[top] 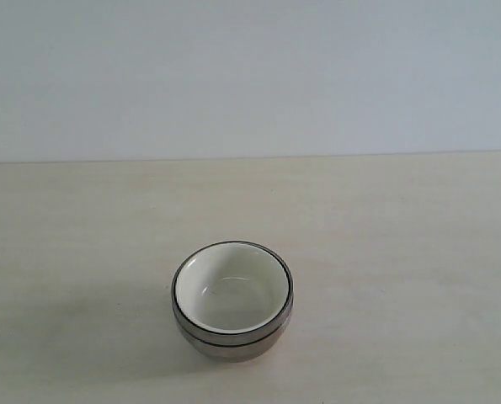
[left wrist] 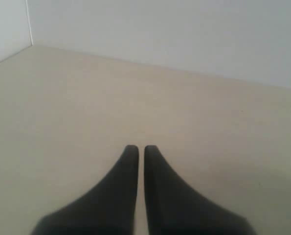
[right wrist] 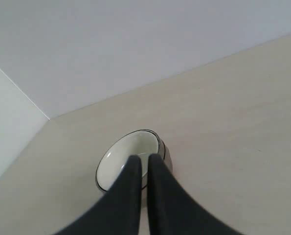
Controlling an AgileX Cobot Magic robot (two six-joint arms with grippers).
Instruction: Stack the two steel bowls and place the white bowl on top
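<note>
The steel bowls [top: 233, 347] sat stacked, with the white bowl [top: 231, 290] inside the top one. We saw a pale table [top: 418, 252] all around the bowls and a plain white wall [top: 250, 76] behind them. Our right gripper [right wrist: 144, 157] hung well back from the bowls, pinched closed and empty. Our left gripper [left wrist: 137, 148] was closed and empty too.

My left tool [left wrist: 136, 149] and right tool [right wrist: 144, 157] are matte black. The white bowl [top: 231, 290] is glossy cream with a thin dark rim line. Around it, the steel bowls [top: 233, 350] show mirror grey. The counter [top: 402, 252] is pale beige.
</note>
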